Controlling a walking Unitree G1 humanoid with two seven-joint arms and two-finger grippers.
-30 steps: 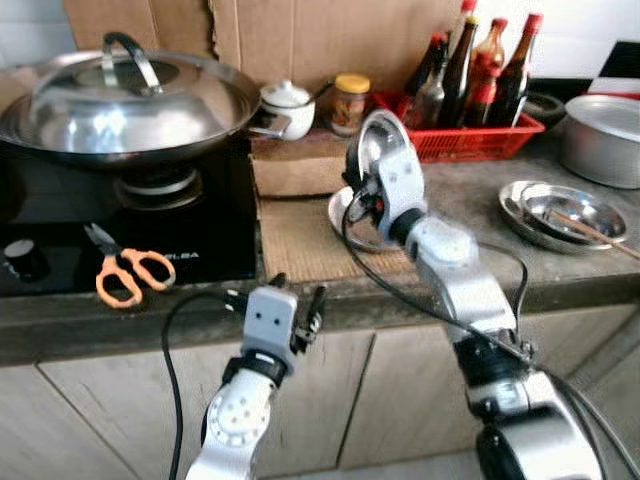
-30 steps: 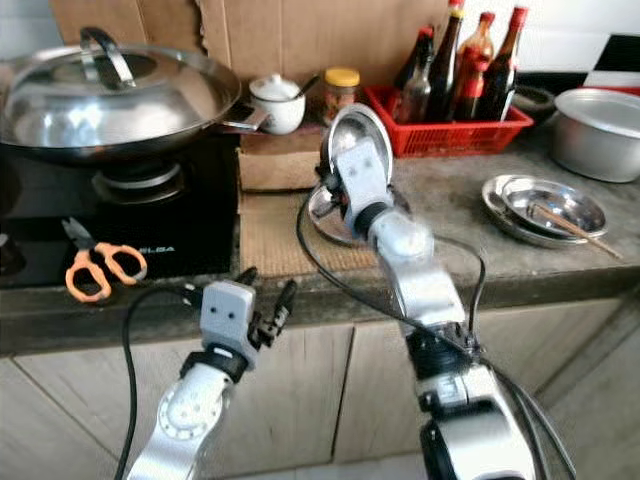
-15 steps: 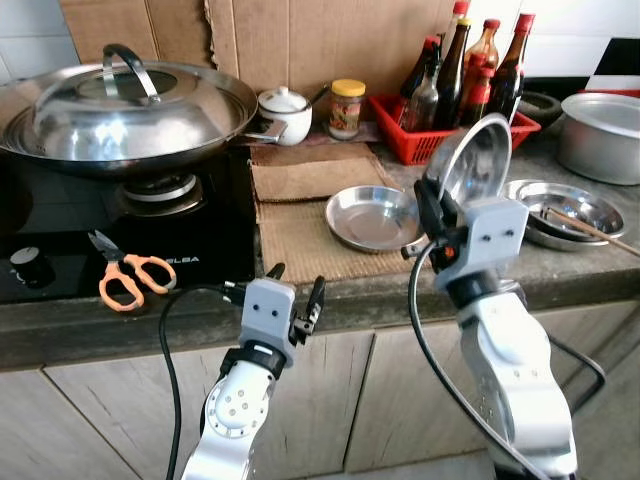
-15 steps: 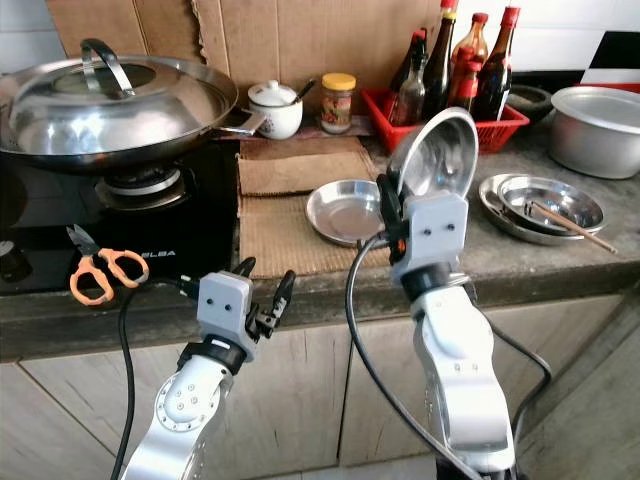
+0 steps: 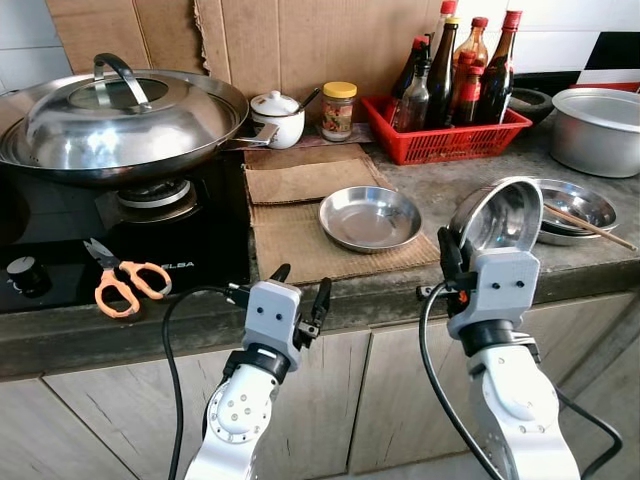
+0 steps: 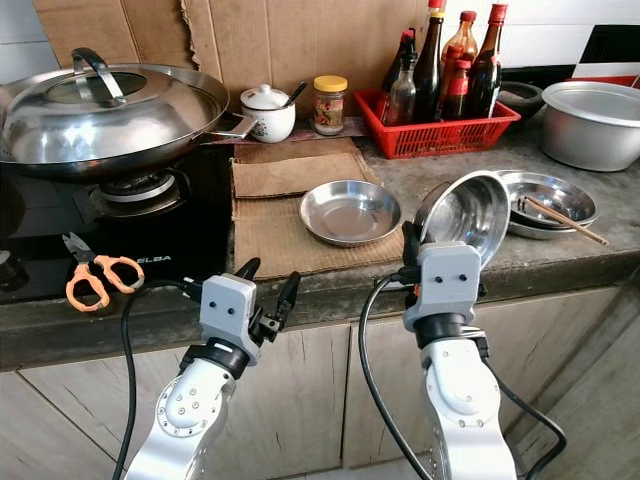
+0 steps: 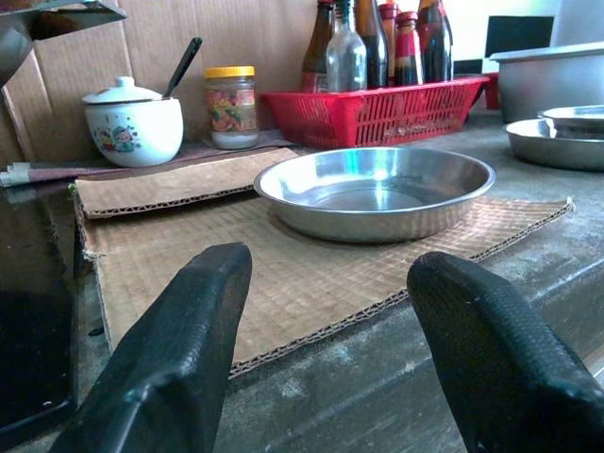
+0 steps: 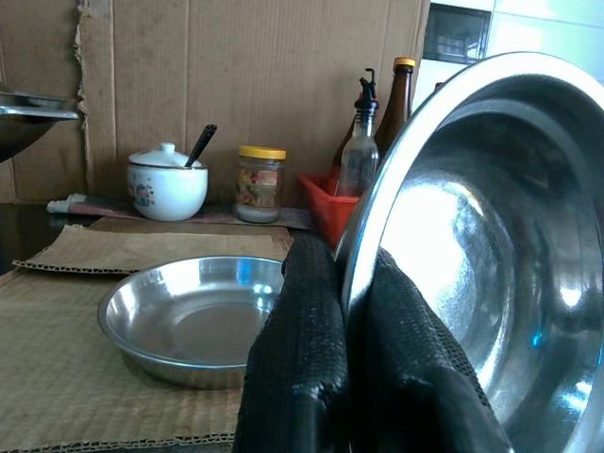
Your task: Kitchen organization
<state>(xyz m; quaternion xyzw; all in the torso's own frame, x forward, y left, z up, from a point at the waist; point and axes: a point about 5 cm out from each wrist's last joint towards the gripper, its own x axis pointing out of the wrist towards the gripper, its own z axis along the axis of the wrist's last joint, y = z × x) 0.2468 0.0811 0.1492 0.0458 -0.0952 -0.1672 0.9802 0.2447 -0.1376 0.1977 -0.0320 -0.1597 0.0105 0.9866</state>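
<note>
My right gripper is shut on the rim of a shiny steel dish, holding it tilted nearly on edge over the counter's front right edge. In the right wrist view both black fingers pinch that rim, with the dish's hollow facing the camera. A second steel dish lies flat on the cardboard mat at the middle of the counter. My left gripper hangs open in front of the counter edge, holding nothing, aimed at the mat.
A stack of steel dishes with chopsticks sits at the right, and a steel pot behind it. A lidded wok is on the black hob, with orange scissors in front. A red basket of bottles, a jar and a white pot line the back.
My right arm carried the held dish from above the mat rightward and back toward the counter's front edge, and lower. The left arm stayed put. The camera shifted slightly.
</note>
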